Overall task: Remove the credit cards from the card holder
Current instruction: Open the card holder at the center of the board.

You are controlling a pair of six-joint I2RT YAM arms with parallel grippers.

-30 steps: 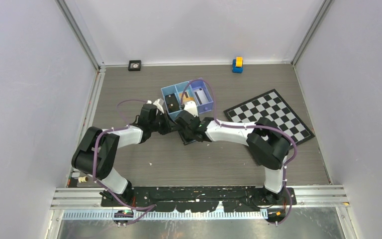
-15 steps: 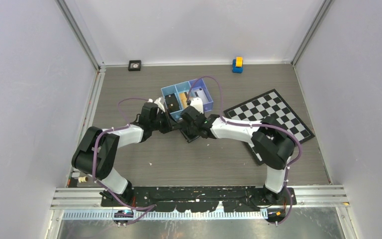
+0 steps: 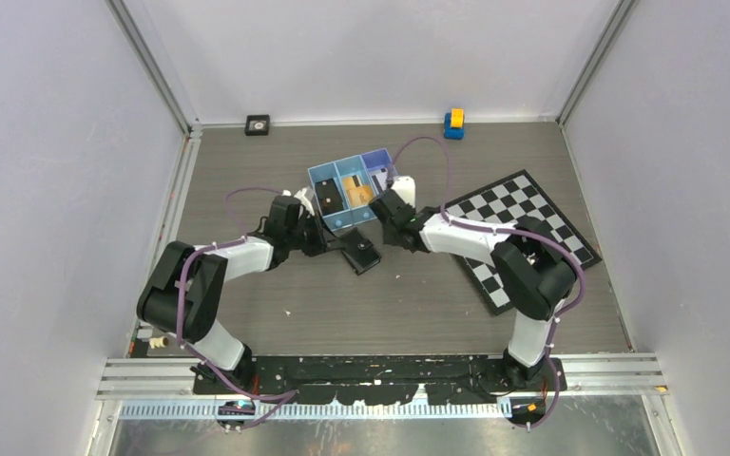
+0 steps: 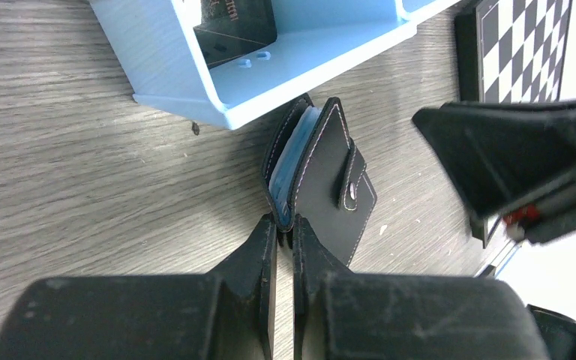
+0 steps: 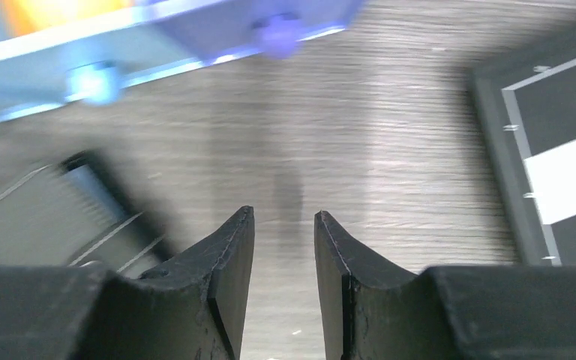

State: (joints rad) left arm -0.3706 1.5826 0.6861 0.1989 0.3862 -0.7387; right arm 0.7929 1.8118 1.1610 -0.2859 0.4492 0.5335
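Note:
The card holder (image 4: pixel 322 172) is a small black wallet with a strap tab and a pale blue inside. It lies slightly open on the table, just in front of the blue tray (image 4: pixel 292 67). My left gripper (image 4: pixel 285 222) is shut on its near edge; both also show in the top view, the gripper (image 3: pixel 336 245) and the holder (image 3: pixel 362 253). An orange credit card (image 3: pixel 360 194) lies in the tray's middle compartment. My right gripper (image 5: pixel 283 217) is slightly open and empty over bare table, right of the blurred holder (image 5: pixel 60 214); in the top view it (image 3: pixel 387 217) is by the tray's front right corner.
The blue tray (image 3: pixel 320 177) holds a black item (image 3: pixel 328 196) in its left compartment. The chequered board (image 3: pixel 523 228) lies to the right, under my right arm. A small yellow and blue toy (image 3: pixel 453 123) and a black square object (image 3: pixel 258 124) sit by the back wall.
My right gripper has swung away from above the card holder, to the right and back beside the tray. The left gripper and the holder have stayed put.

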